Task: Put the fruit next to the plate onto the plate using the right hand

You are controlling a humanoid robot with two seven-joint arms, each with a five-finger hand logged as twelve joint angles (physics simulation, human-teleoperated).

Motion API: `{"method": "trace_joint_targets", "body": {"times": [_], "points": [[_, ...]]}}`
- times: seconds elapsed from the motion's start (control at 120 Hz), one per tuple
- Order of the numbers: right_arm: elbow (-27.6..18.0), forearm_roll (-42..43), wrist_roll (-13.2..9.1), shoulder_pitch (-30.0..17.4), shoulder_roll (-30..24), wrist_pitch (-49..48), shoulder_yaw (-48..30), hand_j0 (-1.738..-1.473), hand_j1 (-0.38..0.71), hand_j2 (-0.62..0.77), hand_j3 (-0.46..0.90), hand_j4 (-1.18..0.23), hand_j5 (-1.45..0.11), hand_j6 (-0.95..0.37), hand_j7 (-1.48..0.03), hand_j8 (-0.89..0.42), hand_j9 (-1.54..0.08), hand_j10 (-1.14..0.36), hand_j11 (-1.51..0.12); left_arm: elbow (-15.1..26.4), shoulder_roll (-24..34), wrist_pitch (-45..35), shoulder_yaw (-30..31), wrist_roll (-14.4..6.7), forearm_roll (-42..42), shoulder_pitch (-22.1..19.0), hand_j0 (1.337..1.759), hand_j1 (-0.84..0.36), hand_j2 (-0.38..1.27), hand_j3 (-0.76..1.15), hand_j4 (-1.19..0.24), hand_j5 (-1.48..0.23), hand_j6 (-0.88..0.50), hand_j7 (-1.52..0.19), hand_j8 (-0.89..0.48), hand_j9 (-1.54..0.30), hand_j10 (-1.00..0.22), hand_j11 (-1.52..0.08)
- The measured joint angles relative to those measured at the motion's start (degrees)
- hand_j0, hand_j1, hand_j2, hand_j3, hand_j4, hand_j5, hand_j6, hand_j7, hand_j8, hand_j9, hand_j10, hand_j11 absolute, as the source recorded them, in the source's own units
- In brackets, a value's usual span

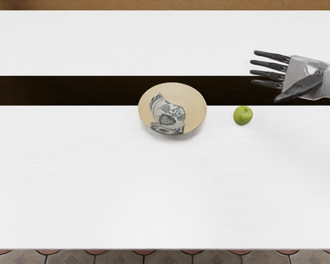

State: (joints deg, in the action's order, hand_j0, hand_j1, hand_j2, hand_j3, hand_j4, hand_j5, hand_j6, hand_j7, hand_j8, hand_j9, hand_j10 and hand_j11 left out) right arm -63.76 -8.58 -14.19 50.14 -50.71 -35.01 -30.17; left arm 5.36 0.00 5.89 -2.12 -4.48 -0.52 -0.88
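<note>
White table [165, 192] holds a round green apple [243, 115] beside a plate [198, 103].

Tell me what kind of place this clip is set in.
Probably a bare simulated tabletop test scene, loosely dining-like: a plain white table, a tan patterned plate with a green fruit to its right, and the right robot hand open at the picture's upper right. Floor tiles edge the bottom.

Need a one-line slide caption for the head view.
Open right hand hovers upper right of a green apple beside the patterned plate on the white table.
</note>
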Motion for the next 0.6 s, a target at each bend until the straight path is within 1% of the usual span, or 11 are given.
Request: {"method": "trace_joint_targets", "body": {"times": [0.1,0.192,0.275,0.375,0.475,0.542,0.6], "points": [[-1.4,0.1,-0.1,0.1,-0.8,0.0,-0.2,-1.658,-0.31,0.00,0.00,-0.03,-0.04,-0.03,-0.04,-0.03,-0.04,-0.03,-0.04,0.0,0.0,0.0,0.0,0.0,0.0,0.0,1.658,0.07,0.05,0.00,-0.23,-0.30,-0.23,-0.30,-0.23,-0.30,-0.23,-0.30],[-2.1,0.8,-0.1,1.0,-1.9,0.0,-0.6,-1.658,-0.31,0.00,0.00,-0.03,-0.04,-0.03,-0.04,-0.03,-0.04,-0.03,-0.04,0.0,0.0,0.0,0.0,0.0,0.0,0.0,1.658,0.07,0.05,0.00,-0.23,-0.30,-0.23,-0.30,-0.23,-0.30,-0.23,-0.30],[-3.3,7.0,-0.7,2.3,-2.5,0.0,-5.0,-1.658,-0.31,-0.01,0.00,-0.03,-0.04,-0.03,-0.04,-0.03,-0.04,-0.03,-0.04,0.0,0.0,0.0,0.0,0.0,0.0,0.0,1.658,0.07,0.05,0.00,-0.23,-0.30,-0.23,-0.30,-0.23,-0.30,-0.23,-0.30],[-9.8,17.4,-1.5,2.9,-4.0,0.0,-8.1,-1.658,-0.31,-0.01,0.00,-0.03,-0.04,-0.03,-0.04,-0.03,-0.04,-0.03,-0.04,0.0,0.0,0.0,0.0,0.0,0.0,0.0,1.658,0.07,0.05,0.00,-0.23,-0.30,-0.23,-0.30,-0.23,-0.30,-0.23,-0.30],[-16.9,26.0,-3.4,3.3,-6.8,0.3,-9.3,-1.658,-0.31,-0.01,0.00,-0.03,-0.05,-0.03,-0.05,-0.03,-0.05,-0.03,-0.05,0.0,0.0,0.0,0.0,0.0,0.0,0.0,1.658,0.07,0.05,0.00,-0.23,-0.30,-0.23,-0.30,-0.23,-0.30,-0.23,-0.30],[-20.8,32.4,-4.1,3.3,-7.5,4.3,-9.1,-1.658,-0.31,-0.01,0.00,-0.04,-0.05,-0.04,-0.05,-0.04,-0.05,-0.04,-0.05,0.0,0.0,0.0,0.0,0.0,0.0,0.0,1.658,0.07,0.05,0.00,-0.23,-0.30,-0.23,-0.30,-0.23,-0.30,-0.23,-0.30],[-22.9,38.3,-4.5,3.2,-6.9,8.8,-8.4,-1.658,-0.31,-0.01,0.00,-0.04,-0.05,-0.04,-0.05,-0.04,-0.05,-0.04,-0.05,0.0,0.0,0.0,0.0,0.0,0.0,0.0,1.658,0.07,0.05,0.00,-0.23,-0.30,-0.23,-0.30,-0.23,-0.30,-0.23,-0.30]]}}
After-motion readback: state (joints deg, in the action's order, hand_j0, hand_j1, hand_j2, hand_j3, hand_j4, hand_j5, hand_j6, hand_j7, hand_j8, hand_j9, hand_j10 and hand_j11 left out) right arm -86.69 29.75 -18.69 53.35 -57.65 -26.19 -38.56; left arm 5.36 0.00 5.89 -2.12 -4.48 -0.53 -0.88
